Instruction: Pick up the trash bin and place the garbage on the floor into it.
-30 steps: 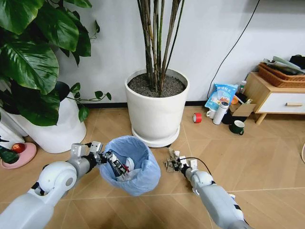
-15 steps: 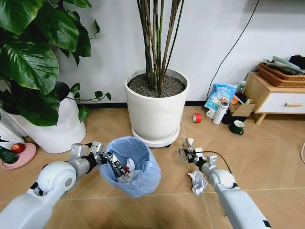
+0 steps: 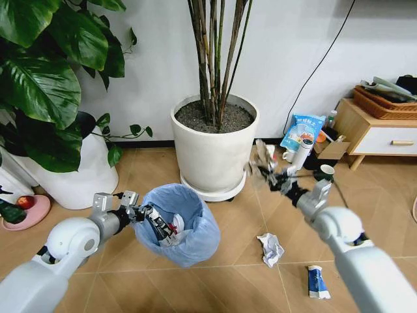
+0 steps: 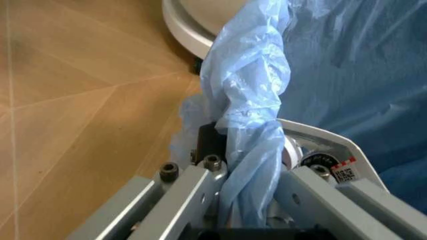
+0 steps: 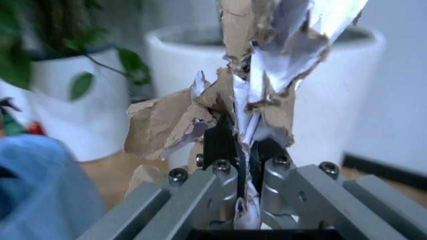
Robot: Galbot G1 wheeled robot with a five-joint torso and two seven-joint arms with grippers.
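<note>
Two tools clenched: left [image 3: 151, 219] on trash bin [image 3: 177, 225], right [image 3: 268, 171] apparently on torn cardboard [image 5: 257, 75].

Right tool [image 3: 266, 168] risen from just beside the bin [image 3: 179, 225] up and away, now high before the white pot [image 3: 214, 147], clamped on torn brown scrap [image 5: 260, 75]. White paper wad [image 3: 270, 248] and blue-white packet [image 3: 316, 282] now uncovered on the floor [image 3: 241, 225].
</note>
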